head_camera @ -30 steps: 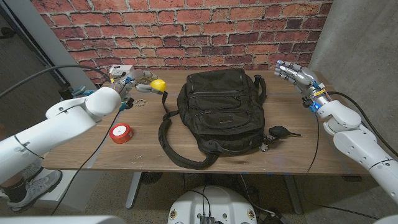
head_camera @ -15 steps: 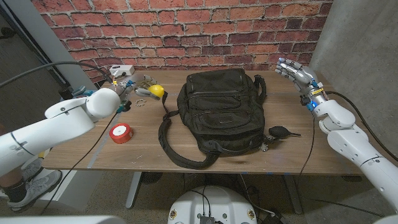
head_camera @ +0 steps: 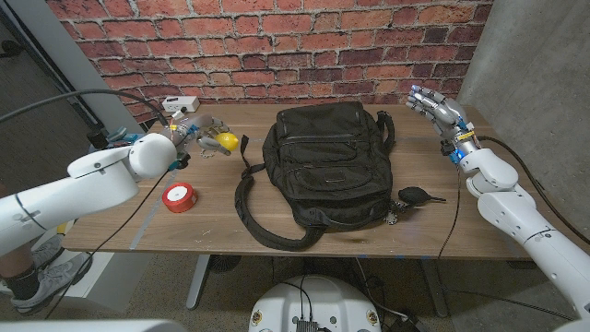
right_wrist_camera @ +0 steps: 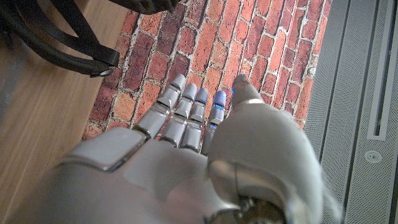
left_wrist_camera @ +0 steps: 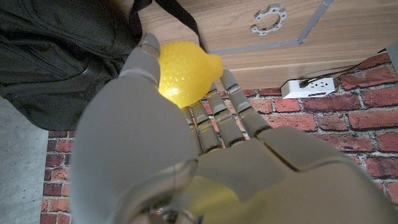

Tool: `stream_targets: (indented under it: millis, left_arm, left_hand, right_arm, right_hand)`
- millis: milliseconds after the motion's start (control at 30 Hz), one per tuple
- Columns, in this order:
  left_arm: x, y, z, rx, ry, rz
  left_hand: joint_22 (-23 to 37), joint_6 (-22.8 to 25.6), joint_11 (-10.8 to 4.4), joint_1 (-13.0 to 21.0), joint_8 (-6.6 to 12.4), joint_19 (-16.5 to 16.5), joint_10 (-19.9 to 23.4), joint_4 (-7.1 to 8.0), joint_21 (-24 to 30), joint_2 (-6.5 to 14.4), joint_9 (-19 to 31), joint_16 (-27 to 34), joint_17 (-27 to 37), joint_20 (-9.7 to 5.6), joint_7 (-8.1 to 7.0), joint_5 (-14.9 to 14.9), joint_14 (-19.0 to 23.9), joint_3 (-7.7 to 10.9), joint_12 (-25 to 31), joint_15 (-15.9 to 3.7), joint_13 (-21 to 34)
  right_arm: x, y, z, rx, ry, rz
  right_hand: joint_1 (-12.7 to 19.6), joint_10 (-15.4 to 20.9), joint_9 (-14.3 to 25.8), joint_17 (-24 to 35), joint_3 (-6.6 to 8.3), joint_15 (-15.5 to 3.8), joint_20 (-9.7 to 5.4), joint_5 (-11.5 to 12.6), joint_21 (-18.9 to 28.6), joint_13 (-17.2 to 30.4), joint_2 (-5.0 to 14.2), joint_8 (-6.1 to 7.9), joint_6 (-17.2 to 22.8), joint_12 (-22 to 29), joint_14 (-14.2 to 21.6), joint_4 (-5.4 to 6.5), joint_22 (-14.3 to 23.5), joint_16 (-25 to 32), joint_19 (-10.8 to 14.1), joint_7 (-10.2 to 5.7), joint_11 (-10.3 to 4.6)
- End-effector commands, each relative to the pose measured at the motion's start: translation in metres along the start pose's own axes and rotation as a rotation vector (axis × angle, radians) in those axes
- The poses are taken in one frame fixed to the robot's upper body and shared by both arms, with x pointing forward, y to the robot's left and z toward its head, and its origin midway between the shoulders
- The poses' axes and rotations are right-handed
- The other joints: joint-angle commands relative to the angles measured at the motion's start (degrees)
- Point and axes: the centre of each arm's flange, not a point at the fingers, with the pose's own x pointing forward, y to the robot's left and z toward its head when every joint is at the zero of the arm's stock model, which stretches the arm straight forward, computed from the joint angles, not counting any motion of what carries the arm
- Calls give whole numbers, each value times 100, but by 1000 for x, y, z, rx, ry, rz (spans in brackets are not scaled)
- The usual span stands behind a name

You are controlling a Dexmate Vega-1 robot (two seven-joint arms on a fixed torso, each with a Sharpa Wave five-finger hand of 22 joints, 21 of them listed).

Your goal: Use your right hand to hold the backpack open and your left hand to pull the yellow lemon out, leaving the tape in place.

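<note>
A bumpy, oval yellow lemon (head_camera: 226, 141) sits in the left hand (head_camera: 196, 136), gripped at the fingertips, at ten o'clock from the soft black fabric backpack (head_camera: 323, 166) on the wooden tabletop (head_camera: 221, 217). The right hand (head_camera: 435, 108), at two o'clock, is released, fingers extended.

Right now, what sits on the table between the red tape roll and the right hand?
In the head view, the black backpack lies between the red tape roll and the right hand, with a small black object beside it.
</note>
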Motion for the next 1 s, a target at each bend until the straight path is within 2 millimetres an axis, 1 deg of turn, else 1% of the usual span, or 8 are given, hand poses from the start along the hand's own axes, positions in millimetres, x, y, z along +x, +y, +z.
stream_targets:
  millis: [33,300,333,433,667,767,800,1000]
  left_arm:
    - [6,-10,-18,89,36,-21]
    - [9,-16,-27,97,59,-27]
    - [9,-16,-28,98,65,-24]
    - [10,-17,-29,101,64,-24]
    - [16,-21,-31,133,66,-17]
    - [18,-23,-32,126,69,-20]
    - [19,-24,-33,123,71,-23]
    - [24,-28,-34,155,80,-33]
  left_hand:
    - [12,452,-25,-326,399,-19,-11,68,35,512,398,-29,11,3,419,21,-45,115,-32,-36,1167]
    - [10,464,-54,-354,403,-39,-8,70,31,506,389,-50,5,-10,393,12,-31,120,-44,-59,1155]
    - [9,467,-34,-357,404,-45,-13,70,29,506,388,-50,7,-9,394,10,-32,119,-46,-59,1156]
    - [9,461,-67,-364,402,-48,-31,72,29,510,384,-55,13,-13,374,6,-39,120,-55,-63,1158]
    - [8,436,-57,-383,393,-94,-62,76,13,512,377,-84,20,-31,368,-3,-93,121,-71,-53,1159]
    - [8,436,-93,-394,394,-105,-61,78,10,511,373,-86,26,-31,364,-10,-93,119,-75,-54,1156]
    - [7,443,-52,-398,397,-103,-59,76,11,506,372,-88,24,-33,362,-12,-86,119,-77,-51,1153]
    - [7,448,-86,-423,400,-106,-43,84,11,508,365,-108,24,-37,351,-21,-102,122,-89,-66,1128]
  right_arm:
    - [3,0,-12,25,-8,-14]
    - [5,0,-19,40,-9,-22]
    - [5,0,-21,41,-8,-21]
    - [6,0,-26,46,-4,-18]
    - [5,-2,-35,60,-7,-17]
    - [5,-3,-39,54,1,-17]
    - [5,-3,-40,51,5,-20]
    - [5,-4,-48,63,10,-28]
  right_hand:
    - [-57,44,2,-12,-15,-359,1,-4,26,6,-6,14,56,45,42,10,26,8,53,-11,-12]
    - [-96,33,-4,-37,-16,-355,-7,-7,22,-3,-5,2,35,32,29,23,26,-12,50,-13,-18]
    - [-105,35,-5,-39,-19,-356,-7,-8,21,-4,-5,1,36,31,28,27,26,-13,50,-13,-19]
    - [-113,35,-7,-41,-20,-371,-9,-9,20,-6,-3,2,40,29,27,29,26,-13,50,-19,-18]
    - [-175,41,-11,-41,-38,-377,-21,-14,15,-12,6,-2,34,26,13,62,27,-12,42,-28,-23]
    - [-200,31,-12,-41,-47,-382,-22,-16,15,-14,4,-4,32,20,3,74,27,-14,43,-27,-25]
    - [-204,32,-12,-41,-49,-379,-20,-17,14,-15,1,-4,32,21,5,75,27,-12,41,-29,-25]
    - [-215,42,-15,-44,-50,-387,-28,-15,11,-19,7,-7,27,20,-6,75,27,-13,38,-33,-33]
